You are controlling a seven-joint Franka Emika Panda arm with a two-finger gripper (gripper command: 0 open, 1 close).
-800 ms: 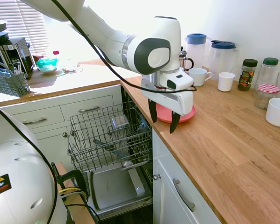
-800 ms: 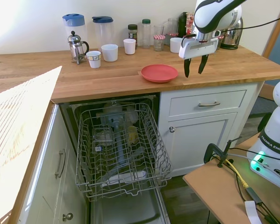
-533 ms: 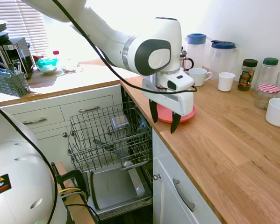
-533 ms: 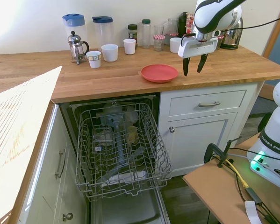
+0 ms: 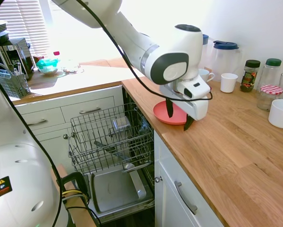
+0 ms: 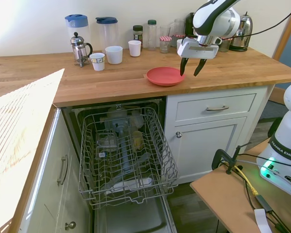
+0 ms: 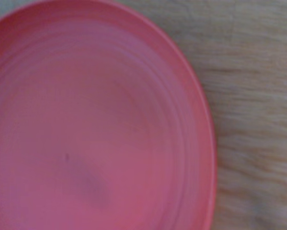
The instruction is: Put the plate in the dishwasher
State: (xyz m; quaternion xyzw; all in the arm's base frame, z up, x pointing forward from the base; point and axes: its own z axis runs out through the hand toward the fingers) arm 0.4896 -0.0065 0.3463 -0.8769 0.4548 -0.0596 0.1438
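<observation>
The jaws [image 6: 190,67] have swung in from beside the plate [image 6: 165,75] to its rim, spread wide and empty. Plate flat on the worktop [image 6: 111,77] above the dishwasher [image 6: 127,155]; grasp looks imminent.

On your wooden countertop [image 6: 87,77] you've got a French press [image 6: 78,48], two lidded clear jugs [image 6: 106,31], three white cups [image 6: 114,54], several jars [image 5: 271,90], a white bowl [image 5: 281,113] and a steel kettle [image 6: 242,34]; a grey cutlery basket [image 5: 9,85] sits far off
</observation>
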